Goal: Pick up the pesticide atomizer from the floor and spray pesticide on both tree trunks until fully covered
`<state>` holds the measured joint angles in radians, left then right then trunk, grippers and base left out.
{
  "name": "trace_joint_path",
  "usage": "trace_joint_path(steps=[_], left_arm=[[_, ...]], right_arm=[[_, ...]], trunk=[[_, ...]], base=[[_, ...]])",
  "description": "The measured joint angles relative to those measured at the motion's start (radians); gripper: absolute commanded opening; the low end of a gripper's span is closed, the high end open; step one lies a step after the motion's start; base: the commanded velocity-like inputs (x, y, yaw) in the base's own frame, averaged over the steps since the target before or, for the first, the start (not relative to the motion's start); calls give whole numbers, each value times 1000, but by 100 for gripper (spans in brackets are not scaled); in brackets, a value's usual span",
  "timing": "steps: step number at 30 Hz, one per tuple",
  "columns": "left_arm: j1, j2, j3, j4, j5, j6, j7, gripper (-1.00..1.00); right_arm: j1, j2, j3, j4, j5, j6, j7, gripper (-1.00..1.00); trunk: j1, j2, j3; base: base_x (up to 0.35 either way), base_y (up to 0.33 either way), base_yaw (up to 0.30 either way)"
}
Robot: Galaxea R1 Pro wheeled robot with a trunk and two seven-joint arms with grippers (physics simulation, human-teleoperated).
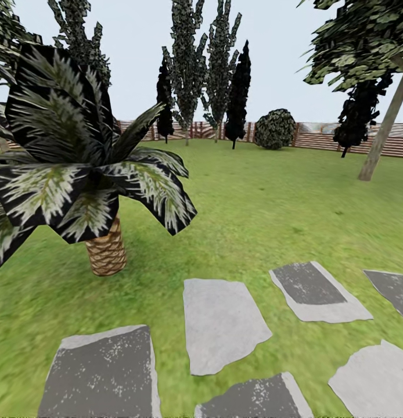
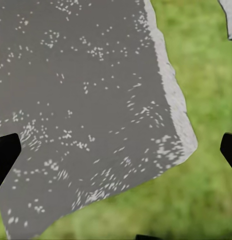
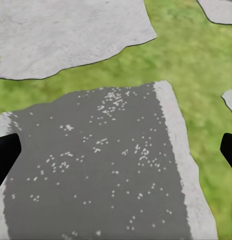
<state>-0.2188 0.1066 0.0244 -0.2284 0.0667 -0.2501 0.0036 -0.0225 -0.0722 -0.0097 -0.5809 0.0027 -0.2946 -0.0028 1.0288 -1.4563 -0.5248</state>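
Observation:
I am on the garden lawn (image 1: pixel 271 197), and the pesticide atomizer is out of view. One tree (image 1: pixel 358 46) stands at the far right, its slim tan-grey trunk (image 1: pixel 384 130) leaning to the right. My left gripper (image 2: pixel 116 155) hangs open over a dark grey paving stone (image 2: pixel 80 100), with nothing between its black fingertips (image 2: pixel 5 155). My right gripper (image 3: pixel 116 155) is open too and empty, above another dark speckled stone (image 3: pixel 100 165).
A short palm (image 1: pixel 105 252) with wide dark fronds stands close at the left. Several grey stepping stones (image 1: pixel 222 322) lie in the grass ahead. Dark cypress-like trees (image 1: pixel 187 69), a round bush (image 1: pixel 275 129) and a slatted wooden fence (image 1: pixel 317 136) line the back.

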Motion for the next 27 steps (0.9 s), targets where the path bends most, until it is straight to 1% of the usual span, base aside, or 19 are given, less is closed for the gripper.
trace_joint_path(steps=[27], left_arm=[[0, 1, 0, 2, 0, 0, 0, 100]], right_arm=[[0, 0, 1, -1, 0, -2, 0, 100]], trunk=[[104, -189, -128]], base=[[0, 0, 0]])
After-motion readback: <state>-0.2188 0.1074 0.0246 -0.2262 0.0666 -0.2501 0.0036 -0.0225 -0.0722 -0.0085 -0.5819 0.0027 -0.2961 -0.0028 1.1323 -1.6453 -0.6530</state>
